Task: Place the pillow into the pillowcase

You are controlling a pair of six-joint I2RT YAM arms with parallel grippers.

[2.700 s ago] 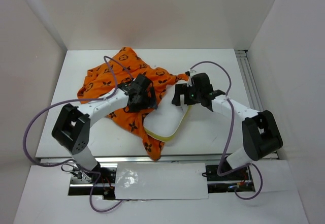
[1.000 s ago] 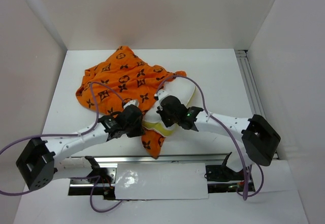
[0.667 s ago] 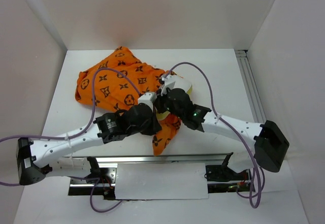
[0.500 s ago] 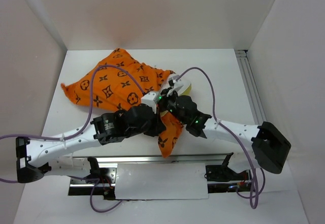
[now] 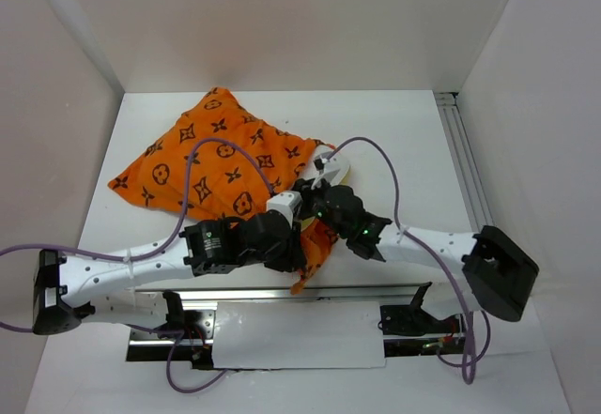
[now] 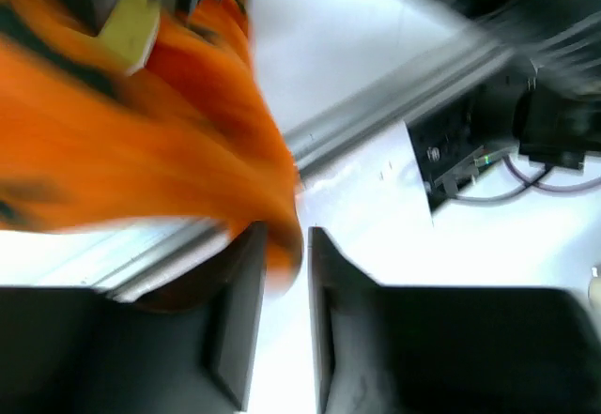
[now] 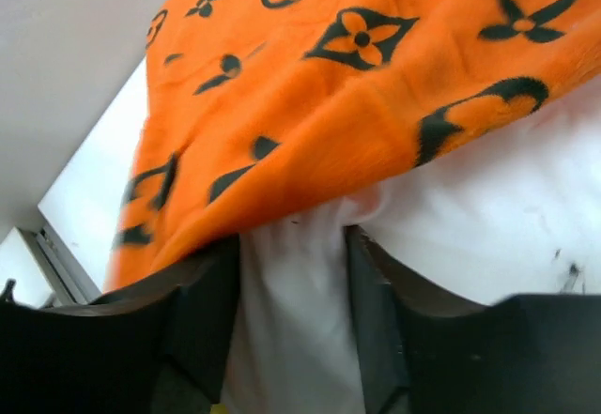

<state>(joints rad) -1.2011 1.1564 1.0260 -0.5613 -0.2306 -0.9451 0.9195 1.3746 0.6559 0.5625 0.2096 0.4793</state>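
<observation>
My left gripper [image 6: 284,237] has its fingers slightly parted around a hanging corner of the soft orange pillowcase [image 5: 207,156], which is printed with dark flower motifs and spreads across the white table [image 5: 404,132] to my left. My right gripper [image 7: 289,245] stands spread, and the smooth white pillow [image 7: 470,207] bulges between its fingers under the case's edge.

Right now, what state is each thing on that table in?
pillowcase, spread out and rumpled, covering only part of the pillow.
pillow, largely outside the case, partly hidden by the grippers.
left gripper, fingers slightly apart, orange cloth between them, grip unclear.
right gripper, fingers apart, white pillow cloth between them, grip unclear.
</observation>
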